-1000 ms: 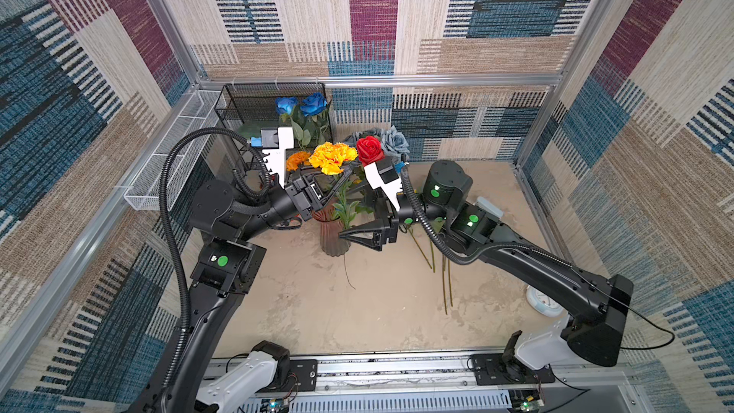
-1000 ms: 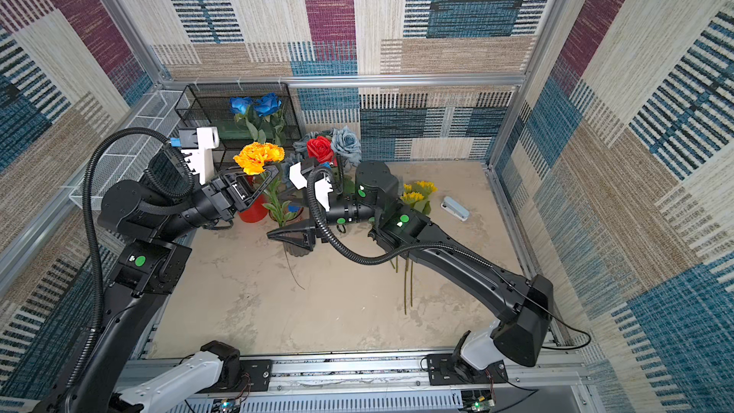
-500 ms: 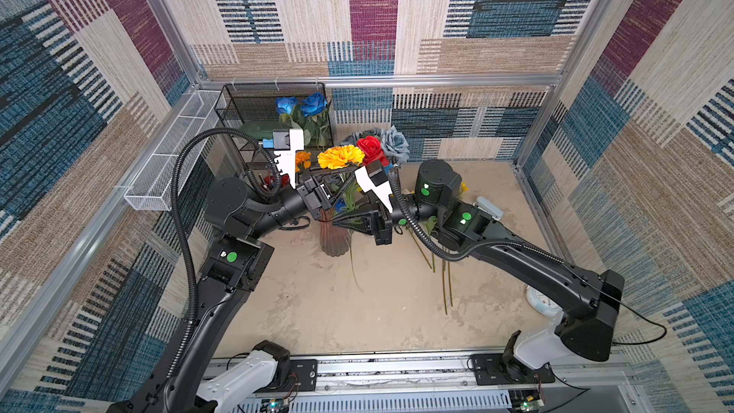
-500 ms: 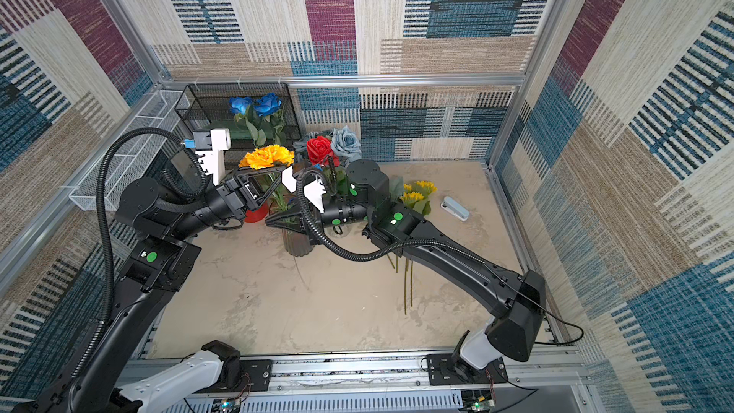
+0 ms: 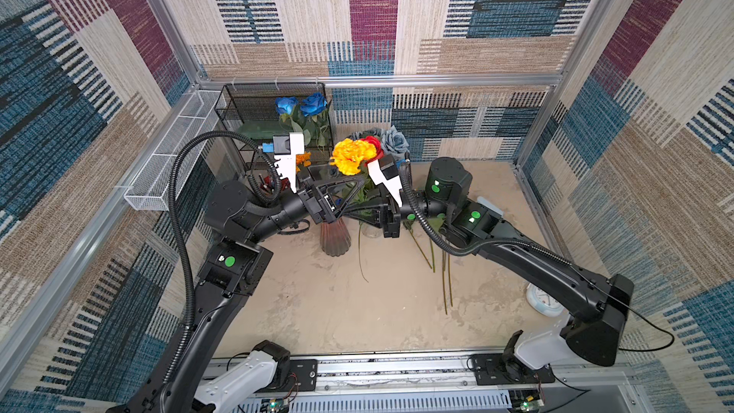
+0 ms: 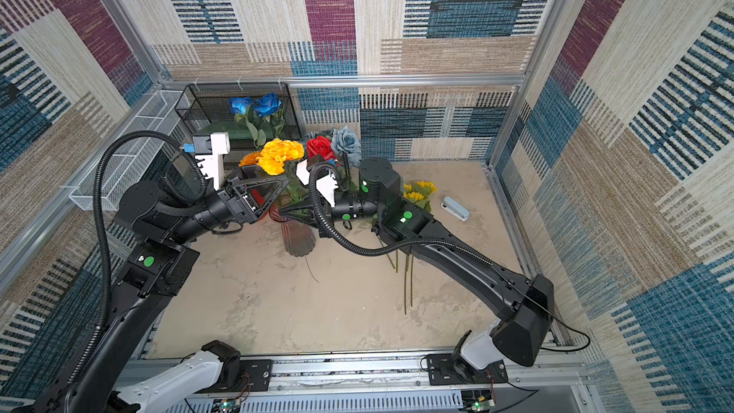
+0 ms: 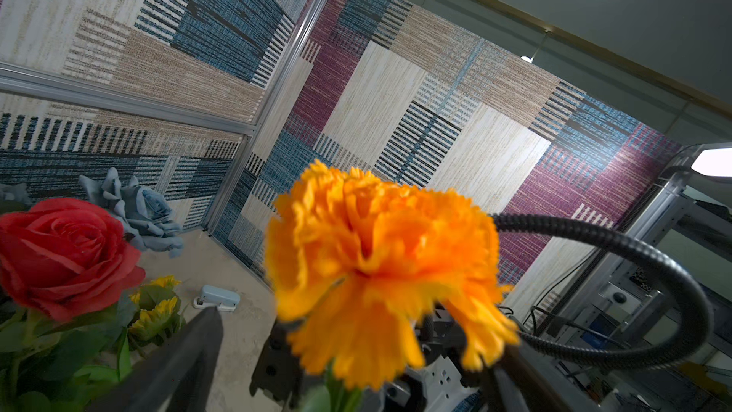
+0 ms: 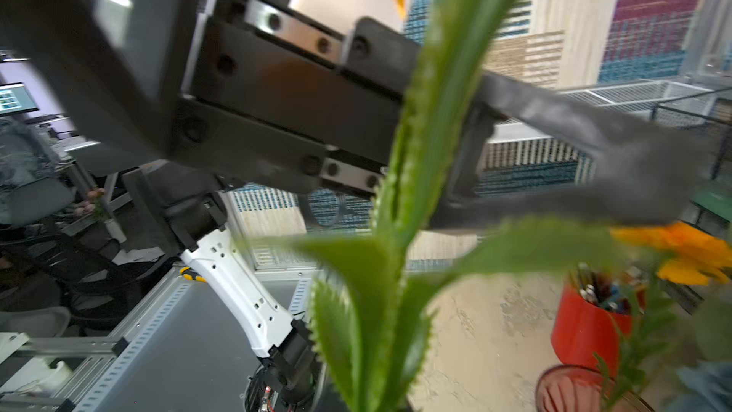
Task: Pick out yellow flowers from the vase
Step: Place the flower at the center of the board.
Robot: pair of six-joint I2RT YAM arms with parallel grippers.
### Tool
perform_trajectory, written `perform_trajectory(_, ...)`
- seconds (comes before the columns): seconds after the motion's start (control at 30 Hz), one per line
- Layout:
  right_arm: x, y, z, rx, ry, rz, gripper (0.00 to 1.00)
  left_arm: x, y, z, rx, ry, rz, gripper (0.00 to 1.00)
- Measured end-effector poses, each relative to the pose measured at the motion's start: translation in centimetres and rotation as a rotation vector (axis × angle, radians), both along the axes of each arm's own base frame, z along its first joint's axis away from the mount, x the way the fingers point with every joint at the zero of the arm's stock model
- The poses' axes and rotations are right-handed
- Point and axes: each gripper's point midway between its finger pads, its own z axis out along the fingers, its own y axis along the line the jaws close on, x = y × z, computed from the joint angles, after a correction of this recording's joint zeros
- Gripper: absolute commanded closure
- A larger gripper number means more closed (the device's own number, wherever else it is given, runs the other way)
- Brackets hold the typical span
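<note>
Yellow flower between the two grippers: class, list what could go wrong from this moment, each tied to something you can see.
1. The right gripper seems shut on the thin stem of the yellow flower, while the left gripper is open: the heavy head could swing or slip.
2. The left fingers flank the flower; leaves may snag as the arms part.
3. The vase stands just below, the red rose close by: a sideways pull might tip it.

A red rose (image 6: 319,147) beside a grey-blue rose (image 6: 346,141); two blue roses (image 6: 267,104) stand at a black mesh rack (image 6: 206,107).
</note>
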Motion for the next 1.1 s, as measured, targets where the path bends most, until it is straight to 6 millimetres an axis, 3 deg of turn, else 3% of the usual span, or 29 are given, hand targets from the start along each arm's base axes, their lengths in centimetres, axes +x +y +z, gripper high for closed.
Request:
perform_trajectory(0.2, 3.0, -3.2, -0.5, 0.007, 0.04, -0.117, 1.0, -0.5, 0.3, 0.0, 0.023, -0.027, 0.012, 0.01)
perform_trajectory(0.33, 5.1, -6.3, 0.3, 0.026, 0.046, -0.235, 1.0, -1.0, 0.9, -0.1, 0.043, -0.046, 0.048, 0.01)
perform_trajectory(0.43, 8.5, -9.9, 0.8, 0.036, 0.079, -0.397, 1.0, -1.1, 1.6, -0.3, 0.05, -0.055, 0.1, 0.01)
perform_trajectory(0.5, 11.6, -13.1, -0.3, 0.031, 0.146, -0.527, 1.0, -0.7, 2.1, -0.5, 0.053, -0.052, 0.143, 0.01)
perform_trajectory(0.57, 14.9, -16.8, -3.1, 0.001, 0.263, -0.671, 1.0, 0.0, 2.5, -1.1, 0.064, -0.034, 0.187, 0.01)
perform_trajectory(0.63, 16.9, -19.9, -6.2, -0.029, 0.374, -0.775, 1.0, 0.6, 2.8, -1.8, 0.072, -0.011, 0.218, 0.01)
perform_trajectory(0.77, 19.8, -24.5, -12.3, -0.098, 0.559, -0.918, 1.0, 1.4, 3.0, -2.4, 0.081, 0.014, 0.248, 0.01)
perform_trajectory(0.9, 22.1, -25.6, -18.2, -0.205, 0.73, -0.952, 1.0, 1.8, 2.9, -2.7, 0.086, 0.023, 0.252, 0.01)
perform_trajectory(1.1, 25.2, -23.3, -25.7, -0.418, 0.869, -0.907, 0.99, 2.1, 2.8, -2.7, 0.09, 0.031, 0.251, 0.02)
